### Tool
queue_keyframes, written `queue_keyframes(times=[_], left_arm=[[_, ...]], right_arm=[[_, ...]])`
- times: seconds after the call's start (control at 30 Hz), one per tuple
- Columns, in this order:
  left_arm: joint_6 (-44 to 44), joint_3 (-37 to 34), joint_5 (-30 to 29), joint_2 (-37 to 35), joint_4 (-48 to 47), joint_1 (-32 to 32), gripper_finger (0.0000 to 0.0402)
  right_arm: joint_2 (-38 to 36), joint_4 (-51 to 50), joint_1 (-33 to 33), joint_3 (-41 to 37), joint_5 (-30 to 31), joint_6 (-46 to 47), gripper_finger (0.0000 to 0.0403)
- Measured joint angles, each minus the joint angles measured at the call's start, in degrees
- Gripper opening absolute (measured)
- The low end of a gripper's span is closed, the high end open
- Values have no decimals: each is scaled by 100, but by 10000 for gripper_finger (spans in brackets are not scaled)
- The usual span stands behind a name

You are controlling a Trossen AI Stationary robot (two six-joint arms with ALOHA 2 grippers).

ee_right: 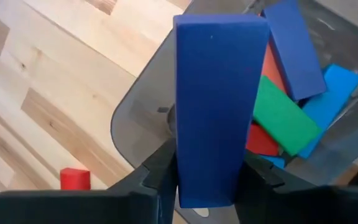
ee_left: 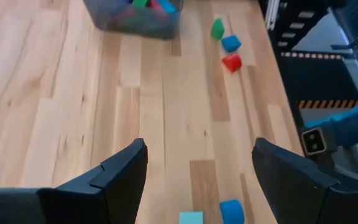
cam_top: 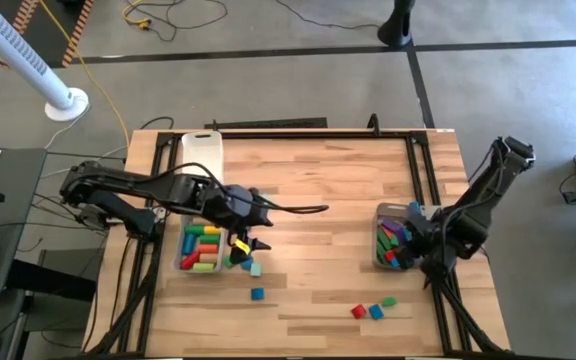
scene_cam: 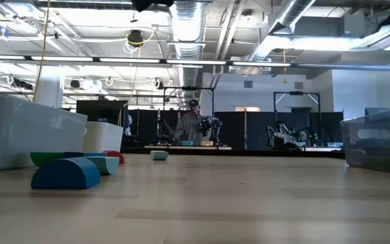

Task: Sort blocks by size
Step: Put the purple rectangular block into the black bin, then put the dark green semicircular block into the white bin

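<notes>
My right gripper [ee_right: 207,186] is shut on a dark blue bar [ee_right: 216,93] above the clear right bin [cam_top: 380,228], which holds green, blue and red blocks [ee_right: 281,118]. My left gripper [ee_left: 197,180] is open and empty, just right of the clear left bin [cam_top: 180,262], which holds red, green and yellow bars. Below the left gripper a teal block [ee_left: 191,218] and a blue block [ee_left: 231,210] lie on the table. A red block [cam_top: 358,312], a blue one [cam_top: 375,312] and a green one [cam_top: 389,301] lie near the front edge. My right gripper pinches the dark blue bar between its two fingers [ee_right: 157,177], one on each long side, near one end of the bar. The bar lies across the fingers, its free end toward the wrist camera. It is lifted clear over the bin's near rim.
A white tray [cam_top: 200,150] lies at the table's far left. A black frame [cam_top: 423,160] runs along the table's edges. In the low view a blue half-round block [scene_cam: 66,173] and other blocks lie in front of the bin at the picture's left. A person [scene_cam: 193,125] stands far behind the table.
</notes>
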Motion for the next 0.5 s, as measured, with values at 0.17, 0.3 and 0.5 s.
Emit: queue_keyframes(times=[0.17,0.3,0.5], left_arm=[[-70,-257,-14,0,-1,0,274],[-227,-577,-56,2,-28,0,274],[-316,-942,-99,4,-128,2,274]], right_arm=[[28,8,-96,0,-2,-30,158],[27,13,-94,0,-2,-29,165],[26,88,-94,0,-1,-31,178]])
